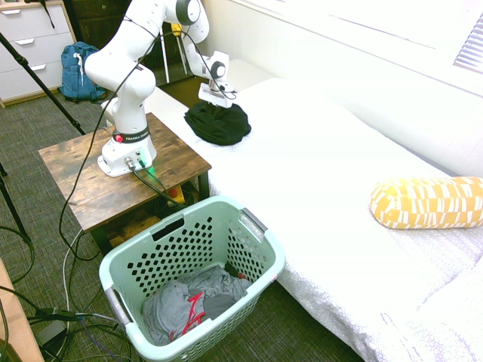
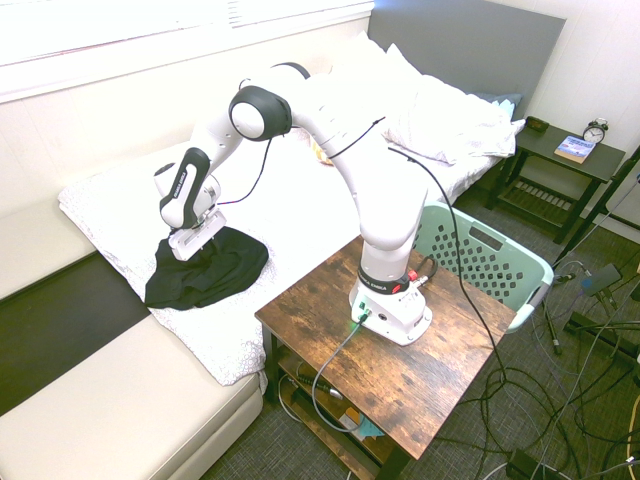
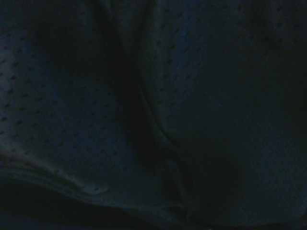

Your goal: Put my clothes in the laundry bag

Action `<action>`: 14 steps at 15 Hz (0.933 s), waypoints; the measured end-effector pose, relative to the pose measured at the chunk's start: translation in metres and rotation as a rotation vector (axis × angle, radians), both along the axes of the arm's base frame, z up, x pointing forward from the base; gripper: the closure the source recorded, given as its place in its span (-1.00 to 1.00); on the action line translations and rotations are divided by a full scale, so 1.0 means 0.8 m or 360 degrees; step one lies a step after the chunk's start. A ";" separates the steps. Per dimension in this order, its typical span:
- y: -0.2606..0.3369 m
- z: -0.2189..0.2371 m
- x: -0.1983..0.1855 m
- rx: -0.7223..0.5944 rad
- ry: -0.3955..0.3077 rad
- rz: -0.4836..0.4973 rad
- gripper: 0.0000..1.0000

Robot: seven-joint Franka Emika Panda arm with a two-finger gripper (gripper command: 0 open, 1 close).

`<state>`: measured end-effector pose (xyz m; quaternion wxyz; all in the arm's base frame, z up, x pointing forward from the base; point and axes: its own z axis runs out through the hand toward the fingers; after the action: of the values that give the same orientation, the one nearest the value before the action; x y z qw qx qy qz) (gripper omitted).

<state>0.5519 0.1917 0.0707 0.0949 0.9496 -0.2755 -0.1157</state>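
Black soft fabric, a shirt-sized garment (image 1: 219,123), lies bunched on the white quilted bed cover (image 1: 317,181), just past the far corner of the dark wooden side table (image 1: 83,181), with the white arm's two-finger gripper (image 2: 194,250) pressed into its top; whether the claw is open or closed on the cloth I cannot tell. This looks like the grasping step. Next, I judge, comes a firm pinch, a lift, and a swing across the table to the pale mint-green perforated plastic laundry basket (image 1: 260,245) on its opposite side.

The black clothes (image 1: 219,123) are lying in a crumpled heap near the end of the white bed, and up close the fabric (image 3: 153,115) is showing what may be tiny perforations. The mint-green laundry bag (image 1: 260,241) is standing upright on the floor, touching the bed's side.
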 end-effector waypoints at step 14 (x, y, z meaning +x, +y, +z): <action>-0.023 0.266 0.020 0.0177 0.0093 0.0113 1.00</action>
<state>0.5682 0.1729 0.2838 0.0540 0.9588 -0.2318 -0.1550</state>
